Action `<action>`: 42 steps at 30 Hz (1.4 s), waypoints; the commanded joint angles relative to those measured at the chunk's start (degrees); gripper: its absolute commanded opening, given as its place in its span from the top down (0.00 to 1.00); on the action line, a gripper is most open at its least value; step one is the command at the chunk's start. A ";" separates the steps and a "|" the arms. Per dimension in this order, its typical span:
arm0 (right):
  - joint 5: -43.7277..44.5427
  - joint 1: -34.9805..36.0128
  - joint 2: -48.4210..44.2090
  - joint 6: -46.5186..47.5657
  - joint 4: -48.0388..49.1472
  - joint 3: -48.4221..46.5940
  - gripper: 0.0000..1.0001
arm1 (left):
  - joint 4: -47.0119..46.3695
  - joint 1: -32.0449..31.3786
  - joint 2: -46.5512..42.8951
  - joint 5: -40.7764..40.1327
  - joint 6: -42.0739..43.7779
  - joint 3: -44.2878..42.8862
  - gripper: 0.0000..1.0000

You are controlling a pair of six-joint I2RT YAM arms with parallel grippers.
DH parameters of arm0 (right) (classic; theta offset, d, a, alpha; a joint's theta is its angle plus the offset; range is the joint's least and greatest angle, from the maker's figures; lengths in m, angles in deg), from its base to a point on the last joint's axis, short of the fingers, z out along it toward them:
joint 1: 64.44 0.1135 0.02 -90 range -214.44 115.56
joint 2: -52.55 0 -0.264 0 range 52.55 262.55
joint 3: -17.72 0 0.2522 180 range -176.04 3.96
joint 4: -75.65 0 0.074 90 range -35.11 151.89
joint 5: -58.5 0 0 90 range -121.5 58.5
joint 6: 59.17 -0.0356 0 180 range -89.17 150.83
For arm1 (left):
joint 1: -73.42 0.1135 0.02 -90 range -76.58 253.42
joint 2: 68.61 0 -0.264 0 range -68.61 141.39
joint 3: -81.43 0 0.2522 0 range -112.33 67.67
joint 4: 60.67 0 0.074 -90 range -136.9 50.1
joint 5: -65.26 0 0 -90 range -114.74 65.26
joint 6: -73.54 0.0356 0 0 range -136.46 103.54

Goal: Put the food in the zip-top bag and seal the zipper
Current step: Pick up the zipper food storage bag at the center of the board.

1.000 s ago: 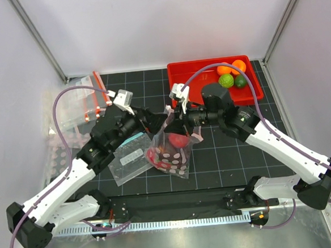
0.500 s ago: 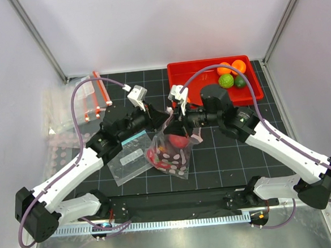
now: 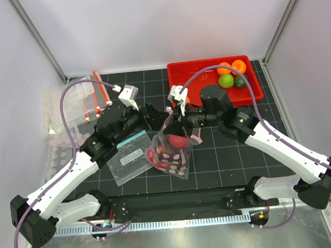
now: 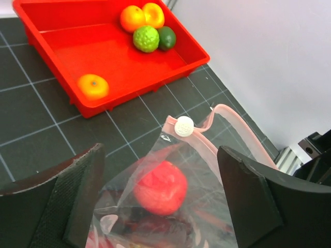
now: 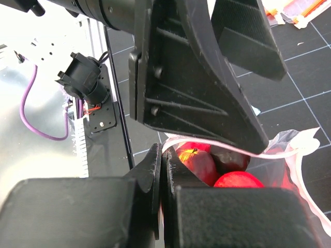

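The zip-top bag [image 3: 172, 155], clear with white dots, stands between both arms with food inside. A red round fruit [image 4: 160, 187] shows through the plastic, and a dark fruit [image 5: 230, 159] lies beside other red ones. My right gripper [image 5: 163, 155] is shut on the bag's rim, holding the mouth up [image 3: 179, 123]. My left gripper [image 4: 160, 155] is open, its fingers straddling the bag's upper part without touching it [image 3: 159, 116]. The pink zipper [image 4: 235, 118] curves around the open mouth, with its white slider [image 4: 184, 126] at the far end.
A red tray [image 3: 193, 76] at the back right holds orange and green toy fruits [image 3: 226, 80]. A plain clear bag with a teal strip [image 3: 131, 156] lies left of the dotted bag. More bags are stacked at the far left [image 3: 82, 104].
My left jaws narrowed near the bag's mouth and have widened again, and the left arm has drawn back a little to the left. The right gripper and the bag have stayed put.
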State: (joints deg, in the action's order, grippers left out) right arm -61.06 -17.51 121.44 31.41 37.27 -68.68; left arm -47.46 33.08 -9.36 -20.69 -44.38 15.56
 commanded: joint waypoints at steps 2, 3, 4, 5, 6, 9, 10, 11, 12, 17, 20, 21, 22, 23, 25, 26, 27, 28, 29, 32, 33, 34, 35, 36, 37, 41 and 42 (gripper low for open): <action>-0.85 0.44 -2.52 1.00 3.61 0.31 0.99 | -1.19 2.01 -1.15 -0.28 0.85 0.78 0.05; -0.76 0.44 -2.70 1.26 3.62 0.57 0.99 | -3.11 3.32 -1.06 1.29 0.33 1.22 0.04; -0.67 0.44 -2.87 1.44 3.70 0.75 0.99 | -4.27 4.12 -0.89 2.96 -0.02 1.75 0.04; -0.67 0.44 -3.05 1.62 3.53 0.83 0.99 | -5.58 5.69 -0.54 6.46 -0.55 2.80 0.03; -0.67 0.52 -3.31 1.79 3.27 0.83 0.99 | -8.73 6.49 -0.36 8.32 -1.77 3.42 0.03; -0.50 0.44 -3.93 2.32 2.65 1.19 0.99 | -16.65 9.66 0.78 16.85 -3.98 6.06 0.02; -0.58 0.44 -4.10 2.50 2.65 1.53 0.99 | -18.06 10.27 1.13 18.69 -4.59 6.41 0.02; -0.76 0.44 -4.37 2.67 2.74 1.89 0.99 | -19.73 11.24 1.40 20.19 -4.77 6.76 0.02; -0.93 0.44 -4.81 2.85 3.09 2.76 0.99 | -23.14 11.51 2.18 24.12 -4.95 7.55 0.01; -1.73 0.44 -5.25 4.60 3.62 3.91 0.99 | -31.32 12.38 6.58 34.08 -4.68 7.20 0.00; -1.90 0.44 -5.60 5.57 3.97 4.61 0.99 | -41.39 13.88 10.09 40.40 -8.61 9.13 0.01; -2.25 0.44 -5.69 5.75 4.23 5.05 0.99 | -44.93 13.97 11.06 41.55 -10.55 10.01 0.01; -2.52 0.52 -6.04 5.75 4.84 5.40 0.99 | -47.06 14.14 13.33 44.78 -12.05 9.84 0.03; -2.52 0.52 -6.13 5.75 5.11 5.93 0.99 | -48.99 14.41 14.14 46.12 -13.02 9.23 0.05; -2.34 0.44 -6.48 5.92 5.37 6.11 0.99 | -48.58 14.58 15.28 47.01 -13.83 8.53 0.07; -2.34 0.44 -6.48 5.92 5.29 6.20 0.99 | -47.44 14.85 15.98 46.57 -13.56 8.26 0.07; -2.52 0.44 -6.57 5.84 5.29 6.28 0.99 | -47.08 15.11 16.34 46.40 -13.21 8.26 0.08; -2.52 0.44 -6.57 5.92 5.37 6.37 0.99 | -47.17 15.20 16.78 46.66 -13.47 8.17 0.07; -2.43 0.44 -6.74 5.92 5.46 6.55 0.99 | -47.86 15.20 17.91 47.44 -13.82 7.91 0.07; -2.34 0.52 -6.92 5.75 5.72 6.72 0.99 | -51.45 15.20 19.59 50.34 -16.89 7.38 0.11; -2.26 0.44 -7.01 5.75 5.73 6.81 0.99 | -52.34 15.20 19.94 50.96 -17.77 7.38 0.12; -2.17 0.44 -7.01 5.66 5.73 6.72 0.99 | -53.57 15.20 20.03 51.40 -18.91 7.47 0.14; -1.91 0.44 -7.09 5.66 5.73 6.72 0.99 | -54.19 15.11 20.56 52.10 -19.45 7.56 0.16; -1.90 0.52 -7.18 5.66 5.73 6.72 0.99 | -54.81 15.20 20.74 52.37 -19.97 7.73 0.22; -1.90 0.44 -7.27 5.49 5.81 6.81 0.99 | -56.29 15.03 21.00 52.72 -21.37 7.65 0.27; -1.99 0.44 -7.27 5.31 6.08 6.99 0.99 | -59.38 14.85 22.67 54.57 -24.54 6.94 0.59; -1.90 0.44 -7.18 5.31 6.08 7.07 0.99 | -59.56 14.67 23.37 55.18 -24.98 6.42 0.71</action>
State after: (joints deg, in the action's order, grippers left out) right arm -62.39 -17.40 115.80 36.55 40.48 -61.64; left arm -100.73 47.98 12.82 31.07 -66.19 24.65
